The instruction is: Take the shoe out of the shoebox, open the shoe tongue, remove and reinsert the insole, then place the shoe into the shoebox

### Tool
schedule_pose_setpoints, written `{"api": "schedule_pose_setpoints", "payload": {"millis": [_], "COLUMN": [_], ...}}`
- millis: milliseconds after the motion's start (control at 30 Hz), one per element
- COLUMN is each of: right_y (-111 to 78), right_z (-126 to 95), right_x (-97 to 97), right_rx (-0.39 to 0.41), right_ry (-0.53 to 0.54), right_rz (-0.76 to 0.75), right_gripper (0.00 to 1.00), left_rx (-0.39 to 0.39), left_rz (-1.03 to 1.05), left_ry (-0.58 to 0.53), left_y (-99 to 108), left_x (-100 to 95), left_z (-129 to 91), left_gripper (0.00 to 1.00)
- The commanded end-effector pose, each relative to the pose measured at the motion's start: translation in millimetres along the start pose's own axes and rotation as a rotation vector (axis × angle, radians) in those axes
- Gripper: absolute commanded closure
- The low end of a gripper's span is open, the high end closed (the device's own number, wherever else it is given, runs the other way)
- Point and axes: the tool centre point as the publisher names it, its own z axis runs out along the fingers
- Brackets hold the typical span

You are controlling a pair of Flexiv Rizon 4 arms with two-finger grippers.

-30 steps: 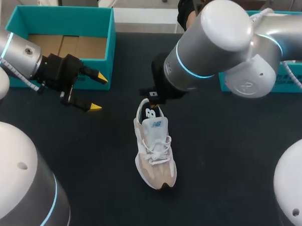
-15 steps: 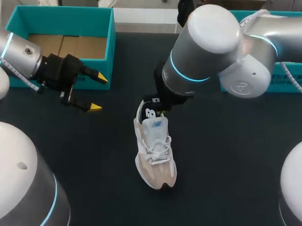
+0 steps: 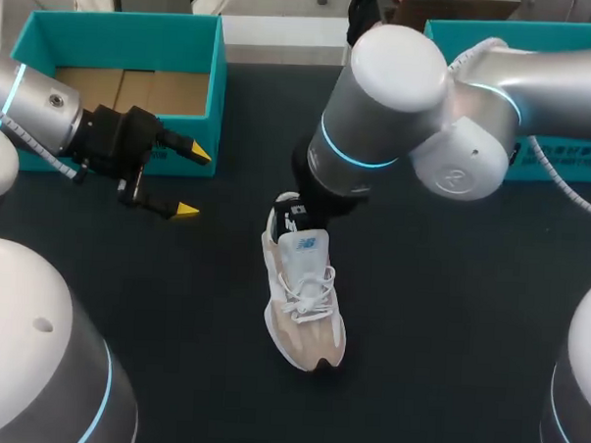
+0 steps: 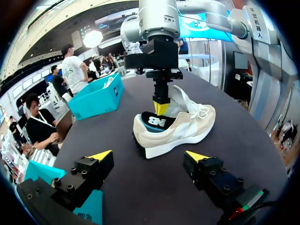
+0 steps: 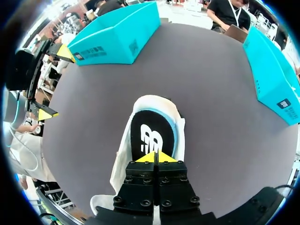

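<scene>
A beige and white shoe (image 3: 305, 305) lies on the dark table with its toe toward me and its tongue (image 3: 304, 244) raised. The black insole (image 5: 151, 136) with its white logo shows in the heel opening. My right gripper (image 5: 155, 157) is shut, its yellow tips together and pointing down at the insole (image 4: 154, 121) inside the shoe (image 4: 185, 126). It holds nothing that I can see. In the head view the right gripper (image 3: 301, 204) is mostly hidden under its arm. My left gripper (image 3: 192, 183) hovers open to the left of the shoe, empty, in front of the teal shoebox (image 3: 219, 76).
The open teal shoebox (image 5: 117, 35) stands at the back left with a brown cardboard floor. A second teal box (image 3: 539, 34) stands at the back right, also seen as the box (image 5: 274, 79) in the right wrist view. Bare table surrounds the shoe.
My right arm has swung left and lowered, bringing its shut gripper down into the shoe's heel opening. The left arm and the shoe have not moved.
</scene>
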Motion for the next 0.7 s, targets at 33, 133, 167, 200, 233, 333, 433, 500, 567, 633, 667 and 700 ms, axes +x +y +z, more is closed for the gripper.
{"api": "schedule_pose_setpoints", "payload": {"millis": [33, 133, 167, 200, 233, 333, 433, 500, 567, 633, 667, 700], "right_y": [4.7, 4.4, 3.6, 3.3, 1.6, -3.8, -8.8, -10.6, -9.6, -7.6, -5.2, -3.4], "right_z": [12, 4, 2, -1, -2, -5, -5, 1, 12, 22, 29, 34], "right_x": [3.2, 2.5, 2.5, 3.3, 2.0, -0.2, -2.7, -4.2, -6.9, -7.4, -7.9, -6.3], "right_rx": [0.008, 0.008, 0.019, 0.015, 0.017, 0.035, 0.066, 0.092, 0.094, 0.113, 0.108, 0.118], "right_ry": [-0.030, -0.050, -0.061, -0.073, -0.076, -0.091, -0.109, -0.113, -0.112, -0.101, -0.092, -0.085], "right_rz": [-0.002, 0.002, -0.001, 0.001, 0.002, 0.013, 0.007, -0.002, -0.007, -0.020, -0.028, -0.034], "right_gripper": [1.00, 1.00, 1.00, 1.00, 1.00, 1.00, 1.00, 1.00, 1.00, 1.00, 1.00, 1.00], "left_rx": [-0.002, -0.002, -0.002, -0.002, -0.002, -0.002, -0.002, -0.002, -0.002, -0.002, -0.002, -0.002], "left_rz": [0.000, 0.000, 0.000, 0.000, 0.000, 0.000, 0.000, 0.000, 0.000, 0.000, 0.000, 0.000], "left_ry": [0.001, 0.001, 0.001, 0.001, 0.001, 0.001, 0.001, 0.001, 0.001, 0.001, 0.001, 0.001], "left_y": [0, 0, 0, 0, 0, 0, 0, 0, 0, 0, 0, 0], "left_x": [0.2, 0.2, 0.2, 0.2, 0.2, 0.2, 0.2, 0.2, 0.2, 0.2, 0.2, 0.2], "left_z": [0, 0, 0, 0, 0, 0, 0, 0, 0, 0, 0, 0], "left_gripper": [0.00, 0.00, 0.00, 0.00, 0.00, 0.00, 0.00, 0.00, 0.00, 0.00, 0.00, 0.00]}}
